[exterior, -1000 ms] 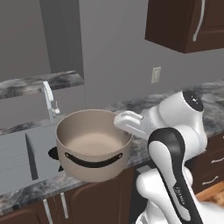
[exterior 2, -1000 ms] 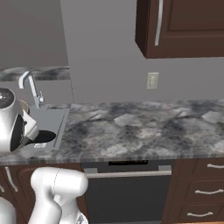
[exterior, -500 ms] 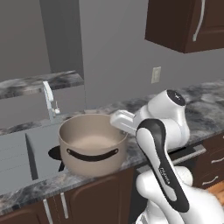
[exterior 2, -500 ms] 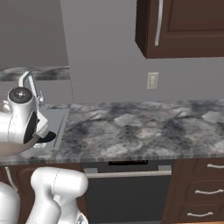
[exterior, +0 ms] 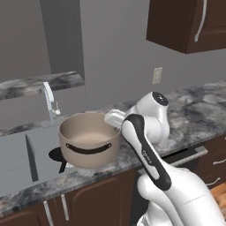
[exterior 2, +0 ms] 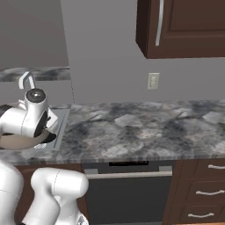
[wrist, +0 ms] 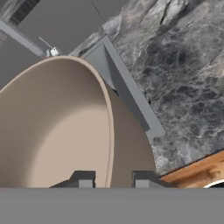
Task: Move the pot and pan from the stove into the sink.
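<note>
Left base view: the pot (exterior: pixel 89 143) hangs upright over the sink (exterior: pixel 20 154), its bowl overlapping the basin's right edge; the faucet (exterior: pixel 50 100) stands behind it; a flat black shape under the pot, inside the basin, looks like the pan (exterior: pixel 57 155), so we judge that half done.

Right base view: our arm covers most of the pot (exterior 2: pixel 17 141), a tan sliver showing beside the sink (exterior 2: pixel 60 124); bare marble counter (exterior 2: pixel 145 129) runs to the right.

Hand view: gripper (wrist: pixel 110 180) clamped on the pot's (wrist: pixel 52 127) rim, one finger inside the wall, one outside; the sink's (wrist: pixel 118 83) grey edge lies beyond.

Left to do, we judge: lower the pot into the basin and let go.
</note>
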